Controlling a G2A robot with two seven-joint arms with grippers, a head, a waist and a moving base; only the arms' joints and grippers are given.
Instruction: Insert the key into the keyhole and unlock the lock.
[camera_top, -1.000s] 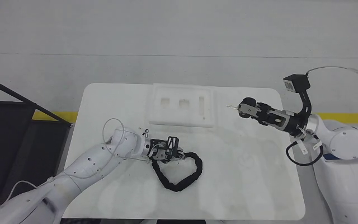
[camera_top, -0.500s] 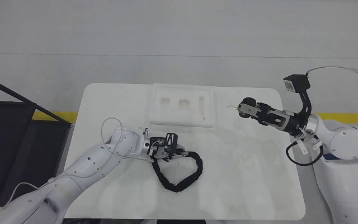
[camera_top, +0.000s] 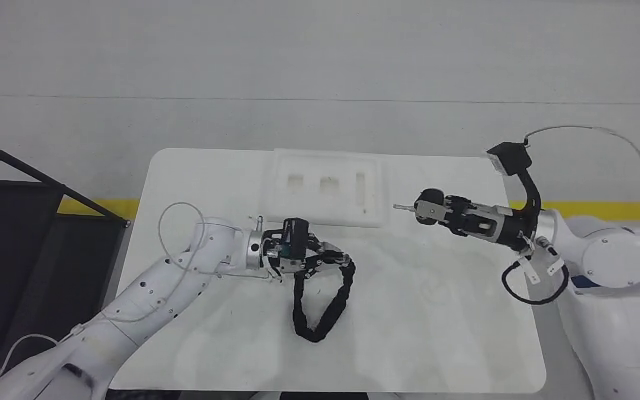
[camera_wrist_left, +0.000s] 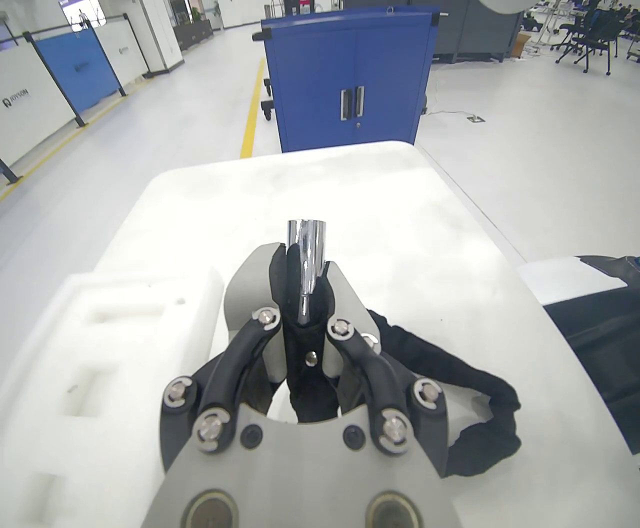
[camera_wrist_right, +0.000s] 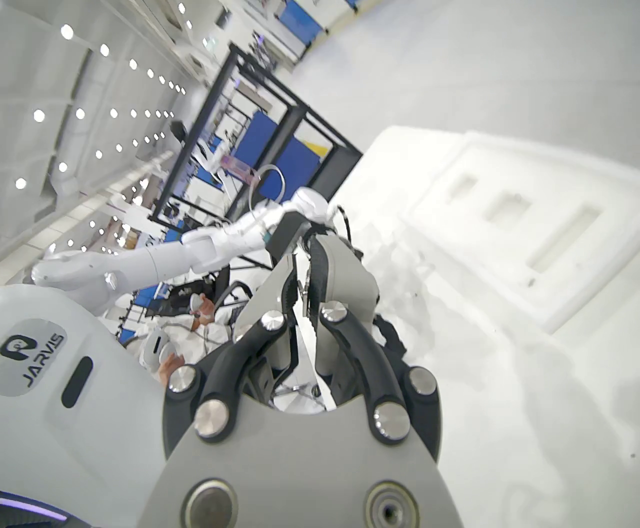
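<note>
My left gripper (camera_top: 303, 250) is shut on the lock, lifted off the white table (camera_top: 450, 330). In the left wrist view the lock's chrome cylinder (camera_wrist_left: 306, 250) sticks up past the fingertips, pointing across the table. Its black sleeved chain (camera_top: 325, 300) hangs from the gripper in a narrow loop onto the table. To the right, above the table, my right gripper (camera_top: 425, 207) is shut on the key (camera_top: 402, 208). The key's thin tip points left toward the lock, with a clear gap between them. In the right wrist view the key (camera_wrist_right: 301, 292) shows as a sliver between the shut fingers.
A white foam tray (camera_top: 325, 188) with three recesses lies at the table's back middle, just behind my left gripper. A black frame (camera_top: 50, 250) stands off the table's left edge. The table's front and right parts are bare.
My left gripper has raised the lock and turned it toward the right, pulling the chain loop long and narrow. My right gripper with the key has moved left and a little nearer to the lock.
</note>
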